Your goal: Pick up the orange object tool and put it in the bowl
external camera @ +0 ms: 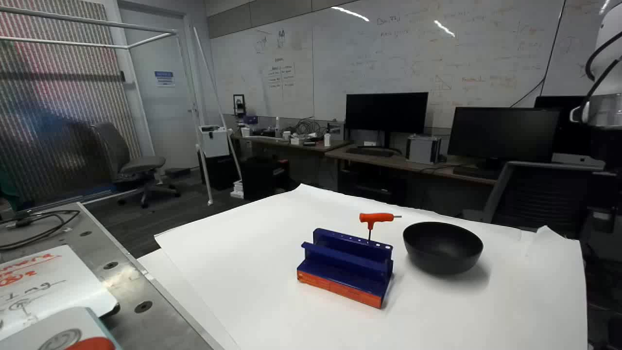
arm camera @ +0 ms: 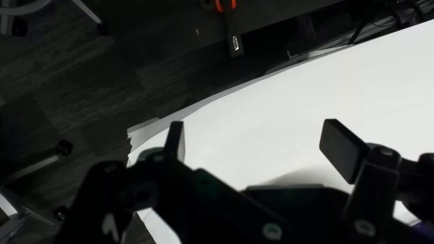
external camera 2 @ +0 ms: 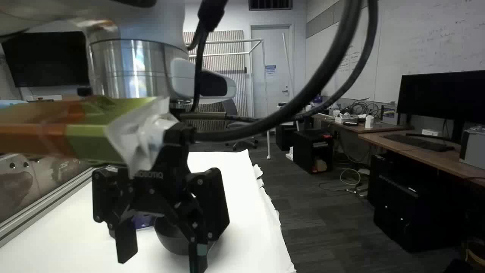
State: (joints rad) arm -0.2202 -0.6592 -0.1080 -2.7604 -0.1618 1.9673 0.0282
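Observation:
The orange tool (external camera: pixel 376 218) stands upright in an exterior view, its thin shaft in the far row of holes of the blue rack with orange base (external camera: pixel 344 272). The round black bowl (external camera: pixel 442 248) sits beside the rack on the white table. The bowl (external camera 2: pixel 172 239) also shows behind my gripper (external camera 2: pixel 162 252) in an exterior view, where only a bit of the rack (external camera 2: pixel 143 220) shows and the tool is hidden. My gripper is open and empty. In the wrist view its fingers (arm camera: pixel 259 145) are wide apart above white paper; the tool is out of view there.
White paper (external camera: pixel 252 282) covers the table; its edge (arm camera: pixel 217 96) and dark floor show in the wrist view. A metal bench (external camera: pixel 141 291) with cables and a sheet runs along one side. A chair (external camera: pixel 544 204) and desks with monitors stand beyond.

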